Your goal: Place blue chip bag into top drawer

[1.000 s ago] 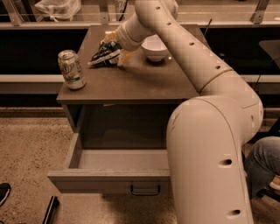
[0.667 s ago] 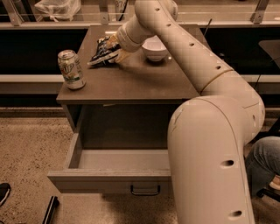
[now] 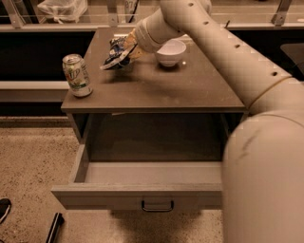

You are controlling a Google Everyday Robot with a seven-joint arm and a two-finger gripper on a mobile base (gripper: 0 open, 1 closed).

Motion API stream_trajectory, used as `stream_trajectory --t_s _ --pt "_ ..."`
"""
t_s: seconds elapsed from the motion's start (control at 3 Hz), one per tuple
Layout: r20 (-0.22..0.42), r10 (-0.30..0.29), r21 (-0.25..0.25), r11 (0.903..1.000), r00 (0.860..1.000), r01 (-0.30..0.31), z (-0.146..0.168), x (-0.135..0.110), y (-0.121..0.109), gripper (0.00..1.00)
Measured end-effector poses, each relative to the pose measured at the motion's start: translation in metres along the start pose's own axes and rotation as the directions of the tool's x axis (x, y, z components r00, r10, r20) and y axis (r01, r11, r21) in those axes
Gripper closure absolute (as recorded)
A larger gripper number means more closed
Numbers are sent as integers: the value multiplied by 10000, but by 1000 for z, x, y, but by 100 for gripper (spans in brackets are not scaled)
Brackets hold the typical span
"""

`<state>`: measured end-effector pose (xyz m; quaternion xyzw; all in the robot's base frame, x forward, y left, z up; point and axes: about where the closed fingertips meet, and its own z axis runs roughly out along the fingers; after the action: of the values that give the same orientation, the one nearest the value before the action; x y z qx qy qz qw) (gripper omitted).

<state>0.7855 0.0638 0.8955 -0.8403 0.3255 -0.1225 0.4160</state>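
The blue chip bag (image 3: 117, 54) is crumpled, dark blue with white and black marks. My gripper (image 3: 127, 49) is shut on it and holds it lifted a little above the back of the brown cabinet top (image 3: 156, 88), left of a white bowl (image 3: 170, 51). The top drawer (image 3: 137, 195) is pulled open below the cabinet top at the front. Its inside looks bare and its small dark handle (image 3: 157, 206) faces me. My arm reaches in from the right and hides the drawer's right end.
A green-and-silver soda can (image 3: 77, 75) stands upright at the left edge of the cabinet top. A plastic bag (image 3: 61, 9) lies on the counter behind. Dark objects (image 3: 53, 228) lie on the speckled floor at lower left.
The gripper has risen with the chip bag, which now hangs a little above the cabinet top instead of resting on it. The can, bowl and drawer have not moved.
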Motion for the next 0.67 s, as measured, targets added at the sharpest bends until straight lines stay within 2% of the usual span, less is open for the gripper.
stream_trajectory --t_s 0.33,0.67 --pt "-669 -201 1511 9881 9976 301 -95 -14 -2 100" --pt "-1287 439 1863 9823 9907 -193 -146 -2 25 100"
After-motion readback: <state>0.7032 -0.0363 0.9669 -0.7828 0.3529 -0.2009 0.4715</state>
